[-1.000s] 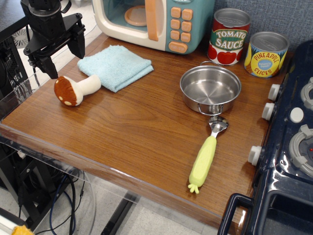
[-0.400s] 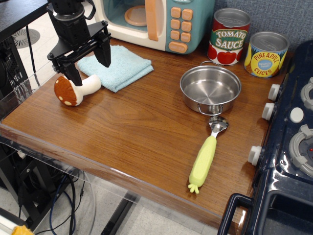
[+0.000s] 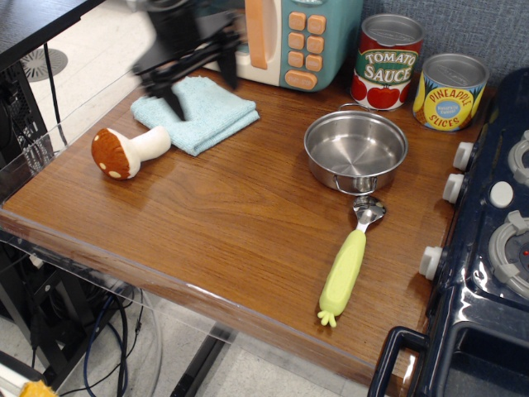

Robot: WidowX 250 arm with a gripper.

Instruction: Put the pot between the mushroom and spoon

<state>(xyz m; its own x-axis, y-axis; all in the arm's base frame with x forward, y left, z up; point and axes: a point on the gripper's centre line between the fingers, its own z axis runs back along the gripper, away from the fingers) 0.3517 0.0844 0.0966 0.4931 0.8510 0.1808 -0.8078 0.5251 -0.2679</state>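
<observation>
The shiny steel pot (image 3: 355, 150) sits on the wooden table at the back right, empty, with a loop handle facing front. The spoon (image 3: 349, 259) lies just in front of it, its silver bowl touching the pot's front handle and its lime-green handle pointing toward the table's front edge. The mushroom (image 3: 128, 150) lies on its side at the left. My gripper (image 3: 201, 85) is blurred by motion above the blue cloth, far left of the pot. Its two dark fingers are spread apart and hold nothing.
A folded light-blue cloth (image 3: 198, 112) lies at the back left. A toy microwave (image 3: 273, 33) stands behind it. A tomato sauce can (image 3: 387, 62) and a pineapple can (image 3: 449, 91) stand behind the pot. A dark blue toy stove (image 3: 488, 240) borders the right side.
My gripper has swept to the right, from above the mushroom's left side to over the blue cloth. The pot, spoon and mushroom have not moved.
</observation>
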